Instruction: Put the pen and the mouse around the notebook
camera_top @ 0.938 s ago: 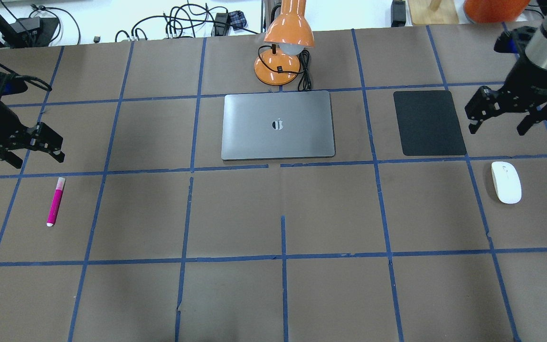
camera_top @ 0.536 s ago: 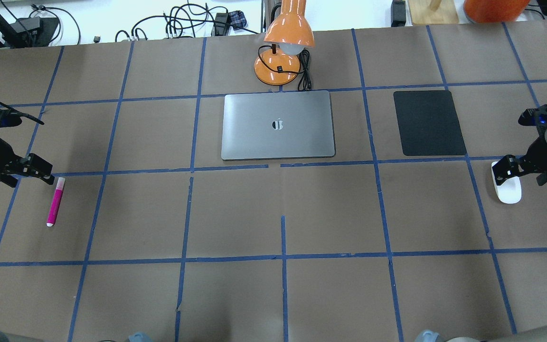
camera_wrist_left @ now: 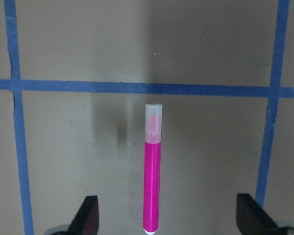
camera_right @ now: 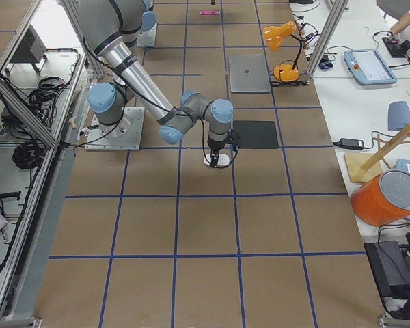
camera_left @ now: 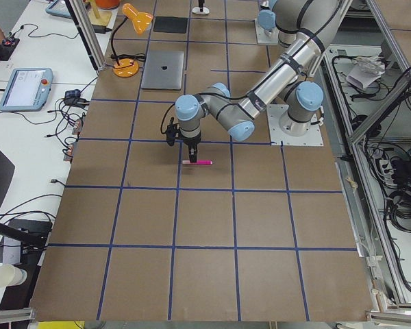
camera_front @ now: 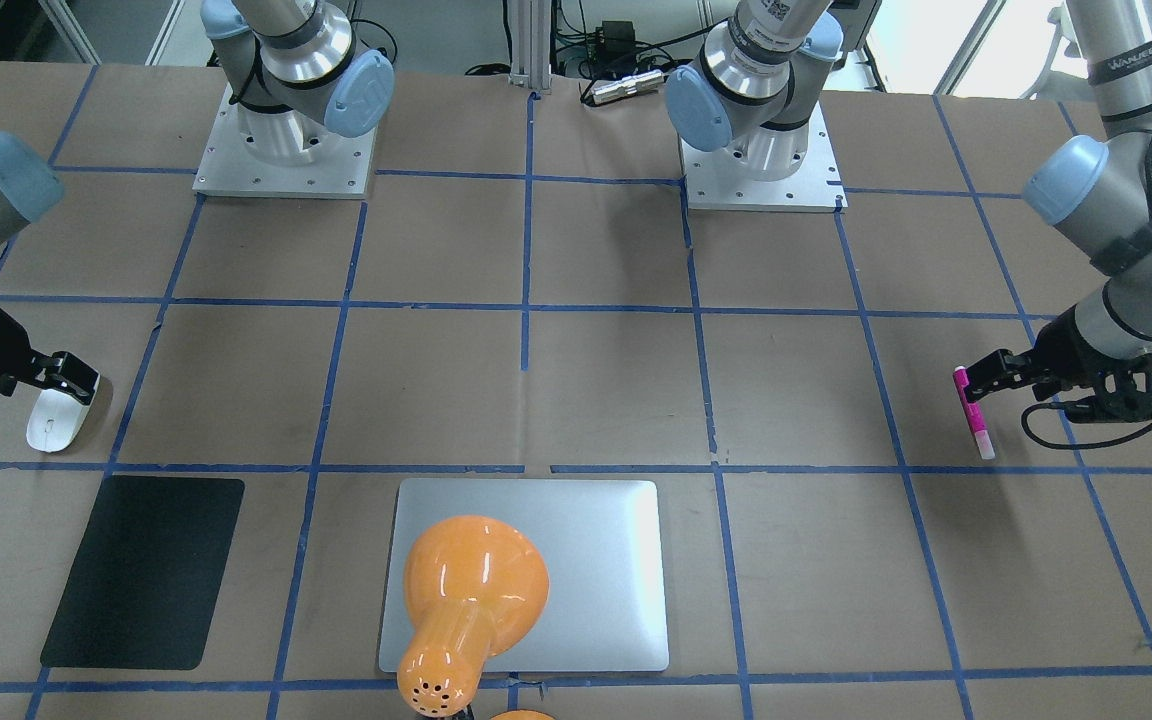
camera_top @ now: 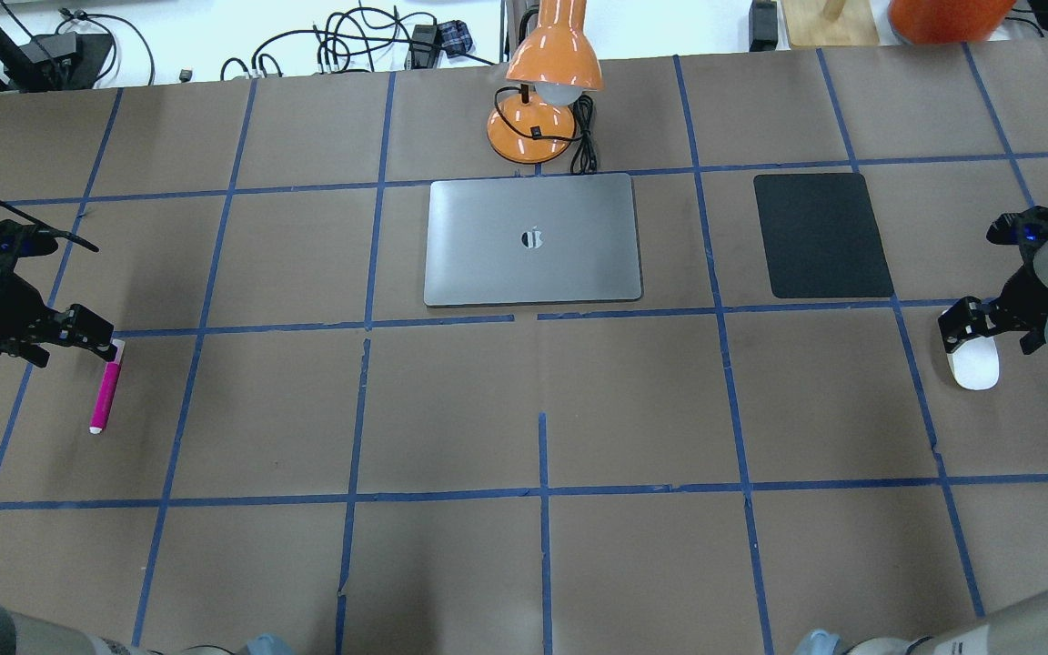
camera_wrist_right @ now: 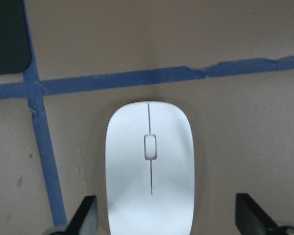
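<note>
The magenta pen lies on the brown table at the left; it also shows in the left wrist view as the pen, pale cap pointing away. My left gripper hangs open low over its magenta end, one finger on each side of the pen. The white mouse rests at the right. In the right wrist view the mouse sits between the spread fingers of my open right gripper. The silver notebook lies closed at the middle back, apart from both.
An orange desk lamp stands right behind the notebook, its cord coiled beside the base. A thin black pad lies between notebook and mouse. Blue tape lines grid the table. The arm bases are bolted at the robot's edge.
Both arms came down and toward the robot from higher up. The left gripper now sits by the pen's magenta end, and the right one over the mouse. Pen and mouse have not moved.
</note>
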You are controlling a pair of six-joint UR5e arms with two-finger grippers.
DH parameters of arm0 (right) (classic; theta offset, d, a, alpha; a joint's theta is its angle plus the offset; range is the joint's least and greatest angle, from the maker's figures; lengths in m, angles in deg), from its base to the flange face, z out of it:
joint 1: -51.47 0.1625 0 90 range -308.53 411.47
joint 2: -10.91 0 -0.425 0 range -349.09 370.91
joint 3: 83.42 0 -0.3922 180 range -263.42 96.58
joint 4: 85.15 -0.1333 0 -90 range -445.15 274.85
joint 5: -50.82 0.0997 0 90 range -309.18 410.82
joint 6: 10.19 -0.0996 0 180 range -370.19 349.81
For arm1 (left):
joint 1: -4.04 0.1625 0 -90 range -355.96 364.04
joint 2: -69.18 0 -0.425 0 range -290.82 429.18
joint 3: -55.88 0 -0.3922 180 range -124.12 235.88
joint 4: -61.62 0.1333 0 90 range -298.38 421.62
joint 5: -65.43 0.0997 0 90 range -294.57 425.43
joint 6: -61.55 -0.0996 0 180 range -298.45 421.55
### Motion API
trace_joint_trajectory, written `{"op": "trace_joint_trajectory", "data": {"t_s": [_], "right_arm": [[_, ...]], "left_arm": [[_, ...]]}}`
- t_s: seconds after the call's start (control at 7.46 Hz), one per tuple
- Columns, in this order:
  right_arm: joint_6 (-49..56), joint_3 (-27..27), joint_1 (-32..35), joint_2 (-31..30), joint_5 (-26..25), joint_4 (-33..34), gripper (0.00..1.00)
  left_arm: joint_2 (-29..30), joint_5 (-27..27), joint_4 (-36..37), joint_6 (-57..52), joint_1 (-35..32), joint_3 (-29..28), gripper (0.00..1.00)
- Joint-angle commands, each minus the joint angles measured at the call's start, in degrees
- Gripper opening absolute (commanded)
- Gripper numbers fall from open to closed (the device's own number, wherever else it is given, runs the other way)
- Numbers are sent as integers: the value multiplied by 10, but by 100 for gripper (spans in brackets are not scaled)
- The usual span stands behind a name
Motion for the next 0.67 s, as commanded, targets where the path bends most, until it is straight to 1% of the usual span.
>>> {"op": "trace_joint_trajectory", "data": {"t_s": [0.0, 0.4, 0.54], "right_arm": [[-1, -18, 1, 31, 1, 0, 100], [-12, -18, 12, 30, 10, -1, 100], [-12, -18, 12, 30, 10, -3, 96]], "left_arm": [[15, -1, 3, 24, -1, 3, 100], [24, 1, 23, 19, 0, 13, 100], [30, 5, 53, 24, 0, 27, 100]]}}
